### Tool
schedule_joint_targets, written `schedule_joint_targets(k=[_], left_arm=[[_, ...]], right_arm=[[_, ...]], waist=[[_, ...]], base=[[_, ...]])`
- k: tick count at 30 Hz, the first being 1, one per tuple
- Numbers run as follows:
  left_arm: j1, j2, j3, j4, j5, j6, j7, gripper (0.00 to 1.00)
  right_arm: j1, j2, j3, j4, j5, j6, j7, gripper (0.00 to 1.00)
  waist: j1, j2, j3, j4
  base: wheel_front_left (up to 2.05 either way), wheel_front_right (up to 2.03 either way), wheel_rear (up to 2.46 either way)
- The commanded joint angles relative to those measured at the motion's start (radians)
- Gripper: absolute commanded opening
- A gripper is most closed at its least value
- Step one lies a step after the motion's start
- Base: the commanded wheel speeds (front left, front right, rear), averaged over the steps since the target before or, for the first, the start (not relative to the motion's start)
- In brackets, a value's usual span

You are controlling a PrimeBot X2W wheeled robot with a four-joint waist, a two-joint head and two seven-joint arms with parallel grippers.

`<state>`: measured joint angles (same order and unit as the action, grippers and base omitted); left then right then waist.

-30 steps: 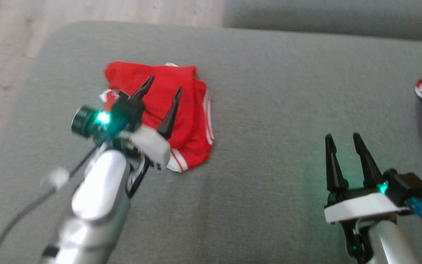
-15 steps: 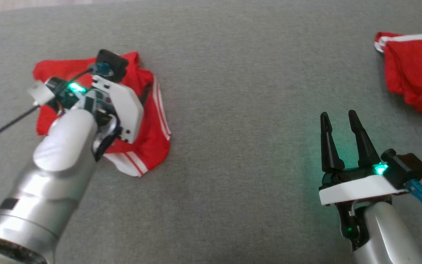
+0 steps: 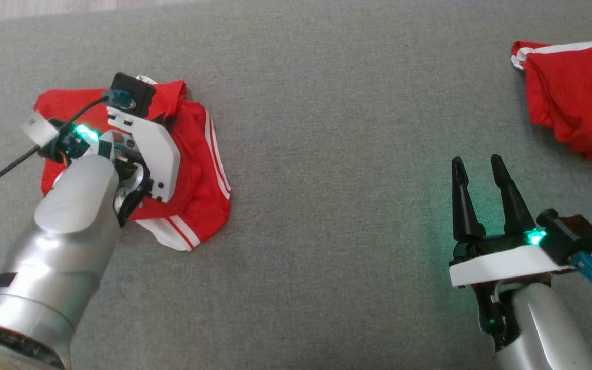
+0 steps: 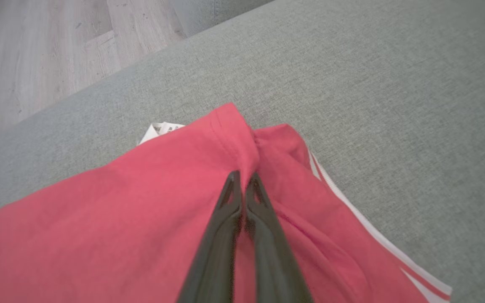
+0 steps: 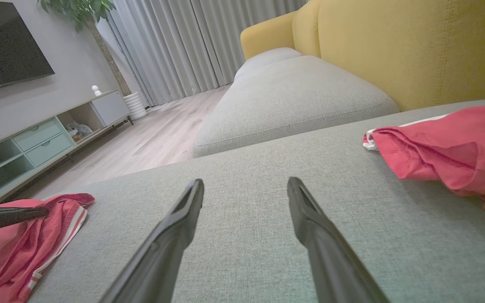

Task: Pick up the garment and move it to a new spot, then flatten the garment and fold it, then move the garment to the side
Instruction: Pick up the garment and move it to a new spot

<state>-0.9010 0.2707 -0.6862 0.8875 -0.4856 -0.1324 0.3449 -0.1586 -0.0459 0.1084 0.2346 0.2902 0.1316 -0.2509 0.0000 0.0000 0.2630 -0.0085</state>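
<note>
The garment (image 3: 198, 174) is a pair of red shorts with white side stripes, crumpled on the grey cushion at the left. My left gripper (image 4: 242, 180) points down into it, its dark fingers shut together on a raised fold of the red cloth (image 4: 120, 210). In the head view its white wrist housing (image 3: 147, 149) covers the fingers. My right gripper (image 3: 477, 163) hovers low over bare cushion at the lower right, open and holding nothing (image 5: 244, 185). The right wrist view shows the garment (image 5: 23, 244) at its lower left.
A second red garment (image 3: 578, 97) with white trim lies at the far right of the grey cushion (image 3: 357, 128). Wooden floor (image 4: 57, 50) lies beyond the cushion's left edge. A yellow sofa back (image 5: 415, 46) rises behind, with another grey cushion (image 5: 293, 97) beside it.
The left gripper came down onto the garment and its fingers closed on a fold of the cloth. The head camera tilted, shifting the whole picture. The right gripper stayed open and shifted slightly.
</note>
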Motion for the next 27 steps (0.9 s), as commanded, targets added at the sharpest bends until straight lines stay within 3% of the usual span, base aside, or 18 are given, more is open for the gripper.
schedule_joint_targets(k=[1,15,27], left_arm=[[-0.063,0.027,0.018,-0.016,-0.01,0.002,-0.017,0.0],[-0.115,0.005,-0.002,-0.097,-0.055,0.002,-0.244,0.0],[-0.154,-0.016,0.036,-0.268,-0.117,0.02,-0.259,0.0]], right_arm=[[-0.023,-0.004,0.018,-0.025,-0.005,-0.001,-0.011,1.0],[-0.002,-0.004,0.011,-0.002,-0.01,-0.001,-0.011,1.0],[0.027,-0.004,0.02,-0.005,0.022,-0.001,-0.011,1.0]], waist=[[0.0,0.0,-0.006,0.005],[0.0,0.0,-0.092,0.013],[0.0,0.0,-0.138,-0.027]], base=[[0.0,0.0,0.0],[0.0,0.0,0.0],[0.0,0.0,0.0]])
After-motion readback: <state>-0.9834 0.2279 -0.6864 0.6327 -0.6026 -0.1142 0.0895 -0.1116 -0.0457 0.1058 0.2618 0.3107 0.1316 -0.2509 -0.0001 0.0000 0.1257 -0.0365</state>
